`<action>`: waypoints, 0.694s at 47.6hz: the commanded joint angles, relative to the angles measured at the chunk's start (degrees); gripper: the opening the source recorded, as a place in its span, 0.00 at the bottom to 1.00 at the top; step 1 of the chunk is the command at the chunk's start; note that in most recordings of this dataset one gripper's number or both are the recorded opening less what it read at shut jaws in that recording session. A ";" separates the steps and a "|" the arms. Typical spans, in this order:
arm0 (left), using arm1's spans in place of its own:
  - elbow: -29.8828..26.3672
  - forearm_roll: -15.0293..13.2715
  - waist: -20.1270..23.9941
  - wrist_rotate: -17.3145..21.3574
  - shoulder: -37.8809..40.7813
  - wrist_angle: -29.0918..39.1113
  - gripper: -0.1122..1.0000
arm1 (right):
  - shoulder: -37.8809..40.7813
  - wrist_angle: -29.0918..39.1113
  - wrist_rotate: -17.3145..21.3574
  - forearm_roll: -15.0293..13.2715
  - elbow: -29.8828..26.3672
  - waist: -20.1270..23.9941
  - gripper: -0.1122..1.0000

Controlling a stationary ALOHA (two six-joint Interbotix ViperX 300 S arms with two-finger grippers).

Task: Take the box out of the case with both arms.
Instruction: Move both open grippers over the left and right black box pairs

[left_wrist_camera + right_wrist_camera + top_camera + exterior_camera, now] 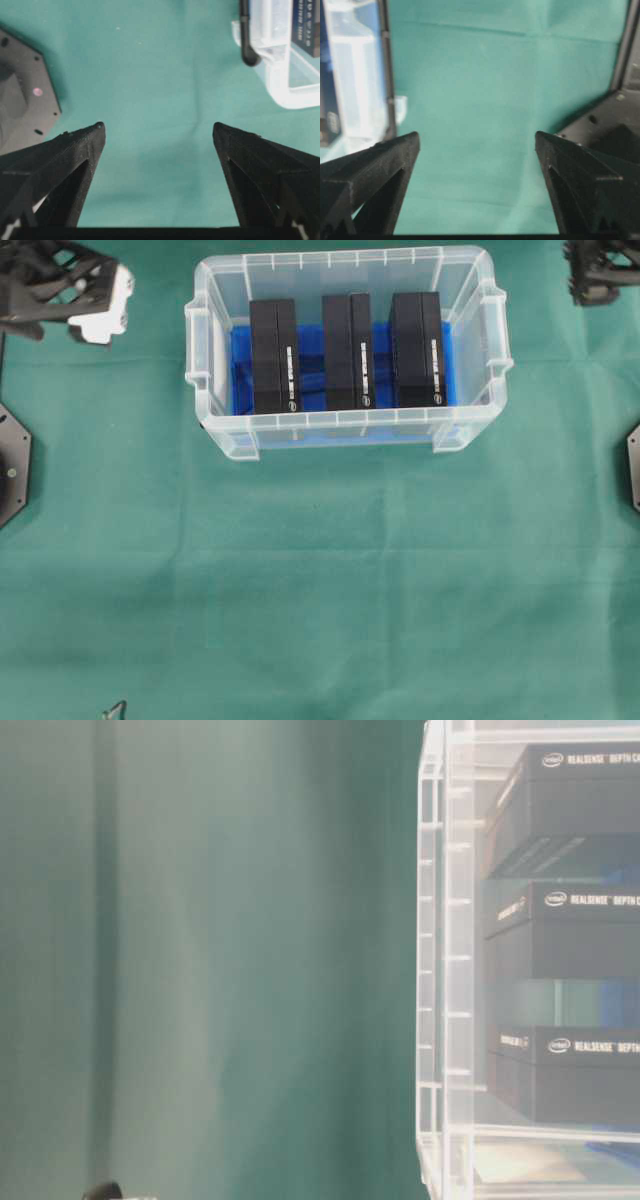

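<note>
We see two pincers, both spread wide and holding nothing. The left pincer (159, 131), viewed from its own wrist camera, hangs over bare green cloth with its two black lattice fingers (75, 150) well apart; in the overhead view it sits at the far left corner of the worktop (320, 620), a white block fixed to its side. The right pincer (477, 140) is all black and likewise gapes over bare cloth, showing in the overhead view only as a dark piece at the far right corner. Neither touches the case (205, 370), which stands between them near the middle of the far edge. We count one case: a clear, rectangular plastic tub with a rimmed edge, a handle moulded at each short end and a blue lining on its bottom. Inside it we count three black boxes standing side by side in a row, apart from one another: the left box (274, 355), the middle box (348, 350) and the right box (416, 348). Each is a narrow black carton with white lettering along its side, which the table-level view shows as "RealSense" beside a small round logo. Two dark hexagonal base plates (12, 465) lie at the left and right edges of the worktop, one on each side.
</note>
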 commanded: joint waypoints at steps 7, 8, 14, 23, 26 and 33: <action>-5.62 0.18 -0.62 -0.79 4.22 -0.09 0.86 | 5.54 -2.29 0.09 0.26 -6.15 1.76 0.94; -6.06 0.18 -0.70 -0.97 4.83 -0.18 0.86 | 6.15 -2.46 0.00 0.26 -6.68 1.93 0.94; -8.17 0.18 -1.05 -1.85 7.47 -0.26 0.86 | 9.67 -3.69 0.00 0.26 -9.93 2.90 0.94; -12.74 0.26 -1.85 -2.99 11.95 -0.35 0.86 | 14.24 -4.75 0.09 0.26 -14.15 4.57 0.94; -14.33 0.35 -2.11 -3.08 13.27 -0.44 0.86 | 15.82 -4.75 0.09 0.26 -15.47 5.19 0.94; -18.02 0.53 -2.29 -3.34 16.17 -0.35 0.86 | 18.37 -4.92 0.09 0.18 -17.84 6.24 0.94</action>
